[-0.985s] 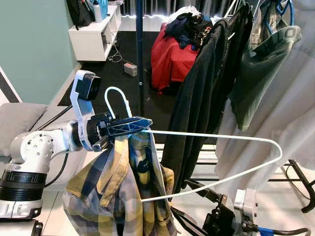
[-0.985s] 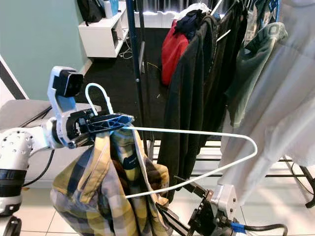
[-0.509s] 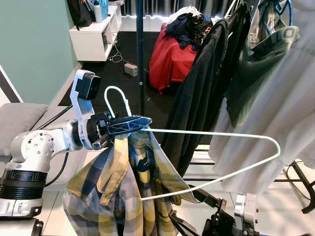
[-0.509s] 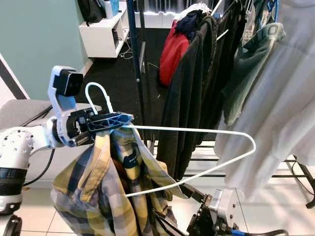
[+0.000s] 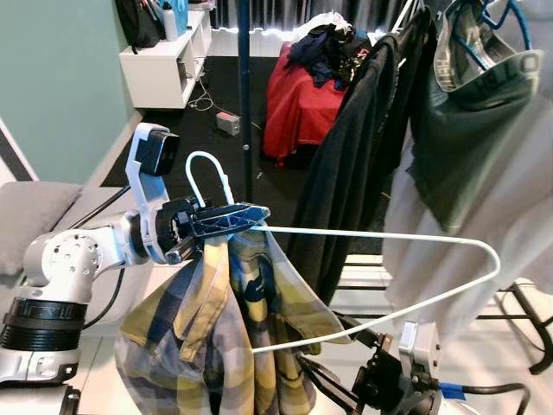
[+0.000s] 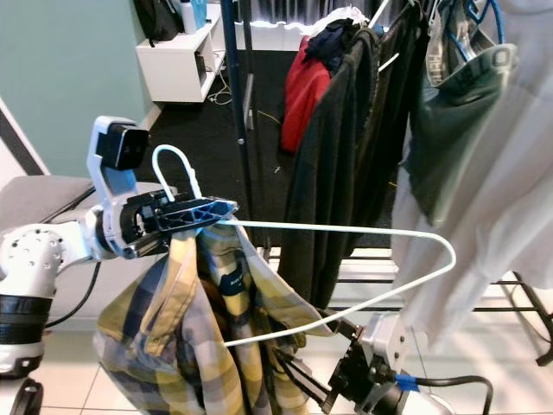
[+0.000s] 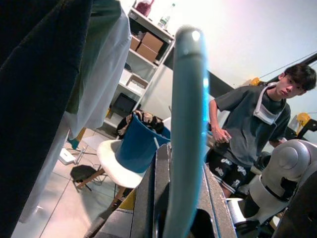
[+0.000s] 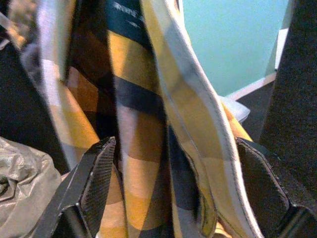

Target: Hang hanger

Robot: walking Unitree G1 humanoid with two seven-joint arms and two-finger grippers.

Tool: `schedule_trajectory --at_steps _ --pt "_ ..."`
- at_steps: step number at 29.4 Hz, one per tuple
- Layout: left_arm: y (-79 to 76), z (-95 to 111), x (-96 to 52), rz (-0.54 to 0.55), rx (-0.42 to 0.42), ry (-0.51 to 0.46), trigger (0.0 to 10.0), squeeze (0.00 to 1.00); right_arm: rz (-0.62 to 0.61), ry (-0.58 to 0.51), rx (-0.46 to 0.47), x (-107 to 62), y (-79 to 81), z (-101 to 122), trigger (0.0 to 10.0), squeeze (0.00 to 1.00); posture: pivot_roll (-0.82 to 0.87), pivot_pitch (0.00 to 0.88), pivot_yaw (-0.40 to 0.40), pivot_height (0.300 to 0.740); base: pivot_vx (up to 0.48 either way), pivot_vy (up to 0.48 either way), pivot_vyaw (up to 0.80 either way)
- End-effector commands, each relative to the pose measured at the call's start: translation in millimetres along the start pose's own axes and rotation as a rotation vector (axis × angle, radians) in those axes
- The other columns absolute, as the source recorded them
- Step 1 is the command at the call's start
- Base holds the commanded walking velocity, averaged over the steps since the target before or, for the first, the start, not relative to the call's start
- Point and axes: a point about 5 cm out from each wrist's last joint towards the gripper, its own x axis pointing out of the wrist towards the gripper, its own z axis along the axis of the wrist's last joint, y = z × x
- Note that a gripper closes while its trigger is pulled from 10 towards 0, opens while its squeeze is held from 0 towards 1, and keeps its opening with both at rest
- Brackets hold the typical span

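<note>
1. White wire forms the hanger [image 5: 380, 268], held in mid-air in front of the clothes rack [image 5: 244, 86]. Its long axis runs nearly level from the robot's left across to its right, and its hook [image 5: 207, 177] curves upward at the left end.
2. The left gripper [image 5: 226, 220] is clamped shut on the hanger just below the hook, its fingers pointing toward the right.
3. A yellow and navy plaid shirt [image 5: 216, 337] droops from the hanger's left part, bunched directly under the left gripper.
4. The right gripper [image 8: 173, 183] sits low, beneath the hanger, its fingers [image 8: 94, 181] spread wide apart with the plaid shirt's folds hanging between them; whether they touch the cloth cannot be told.
5. Dark jackets [image 5: 354, 164] and pale garments [image 5: 484, 199] hang on the rack behind the hanger's right end.
6. A person [image 7: 247, 129] stands in the left wrist view.
</note>
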Motion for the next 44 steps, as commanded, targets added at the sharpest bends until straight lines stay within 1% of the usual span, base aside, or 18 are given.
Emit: schedule_trajectory --at_steps 1,2,11,23,25,26,27,29,31,32,33,35,36,39,40,42,43,44 --pt "-8.2 8.2 4.5 -0.057 0.034 -0.007 10.0 0.0 -0.012 0.021 0.017 -2.3 0.0 -4.9 0.8 0.0 0.07 0.218 0.019 0.74 0.0 0.0 0.0" --pt "-8.3 8.4 4.1 -0.057 0.034 -0.006 10.0 0.0 -0.011 0.018 0.02 -1.5 -0.8 -4.6 0.0 0.0 0.07 0.218 0.019 0.74 0.0 0.0 0.0" --pt "-7.9 8.6 3.0 -0.054 0.035 0.002 10.0 0.0 0.004 0.016 0.032 -3.9 -0.5 -2.7 0.0 0.0 0.07 0.22 0.021 0.74 0.0 0.0 0.0" --pt "-7.5 7.7 2.5 -0.049 0.034 0.003 10.0 0.0 0.015 0.019 0.044 -7.4 -6.5 -2.0 0.0 0.0 0.06 0.224 0.019 0.74 0.0 0.0 0.0" --pt "-7.5 6.9 2.2 -0.045 0.036 0.012 10.0 0.0 0.006 0.014 0.046 -7.1 -9.4 -0.3 0.0 0.0 0.06 0.225 0.018 0.74 0.0 0.0 0.0" --pt "-7.2 2.8 0.1 -0.025 0.047 0.064 10.0 0.0 -0.023 0.009 0.055 -6.5 -21.2 6.6 0.0 0.0 0.06 0.226 0.018 0.74 0.0 0.0 0.0" --pt "-7.2 2.8 0.1 -0.025 0.047 0.064 10.0 0.0 -0.023 0.009 0.055 -6.5 -21.2 6.6 0.0 0.0 0.06 0.226 0.018 0.74 0.0 0.0 0.0" --pt "-6.3 -3.7 -3.9 0.008 0.068 0.143 10.0 0.0 -0.058 0.007 0.06 -6.8 -37.9 17.0 0.0 0.0 0.06 0.228 0.018 0.74 0.0 0.0 0.0" --pt "-6.3 -3.7 -3.9 0.008 0.068 0.143 10.0 0.0 -0.058 0.007 0.06 -6.8 -37.9 17.0 0.0 0.0 0.06 0.228 0.018 0.74 0.0 0.0 0.0" --pt "-5.7 -6.8 -7.2 0.031 0.08 0.187 10.0 0.0 -0.077 0.001 0.058 -7.9 -48.2 24.2 0.0 0.0 0.06 0.228 0.016 0.74 0.0 0.0 0.0" --pt "-5.7 -6.8 -7.2 0.031 0.08 0.187 10.0 0.0 -0.077 0.001 0.058 -7.9 -48.2 24.2 0.0 0.0 0.06 0.228 0.016 0.74 0.0 0.0 0.0" --pt "-4.7 -10.6 -16.7 0.083 0.1 0.255 10.0 0.0 -0.119 -0.029 0.037 -13.2 -70.9 44.2 0.0 0.0 0.06 0.231 0.011 0.74 0.0 0.0 0.0" --pt "-4.6 -11.1 -20.2 0.101 0.105 0.272 10.0 0.0 -0.131 -0.041 0.027 -15.3 -77.7 51.4 0.0 0.0 0.06 0.233 0.011 0.74 0.0 0.0 0.0" --pt "-3.9 -11.4 -26.1 0.136 0.117 0.3 10.0 0.0 -0.131 -0.042 0.01 -18.3 -84.3 59.2 0.0 0.0 0.06 0.235 0.008 0.74 0.0 0.0 0.0" --pt "-3.9 -11.4 -26.1 0.136 0.117 0.3 10.0 0.0 -0.131 -0.042 0.01 -18.3 -84.3 59.2 0.0 0.0 0.06 0.235 0.008 0.74 0.0 0.0 0.0" --pt "-0.1 -13.3 -36.4 0.209 0.146 0.367 10.0 0.0 -0.108 -0.031 -0.007 -20.0 -89.2 68.5 0.0 0.0 0.06 0.237 0.007 0.74 0.0 0.0 0.0" --pt "-0.1 -13.3 -36.4 0.209 0.146 0.367 10.0 0.0 -0.108 -0.031 -0.007 -20.0 -89.2 68.5 0.0 0.0 0.06 0.237 0.007 0.74 0.0 0.0 0.0" --pt "1.9 -16.2 -41.6 0.245 0.165 0.423 10.0 0.0 -0.102 -0.029 -0.016 -19.8 -91.8 73.2 0.0 0.0 0.05 0.237 0.006 0.74 0.0 0.0 0.0"
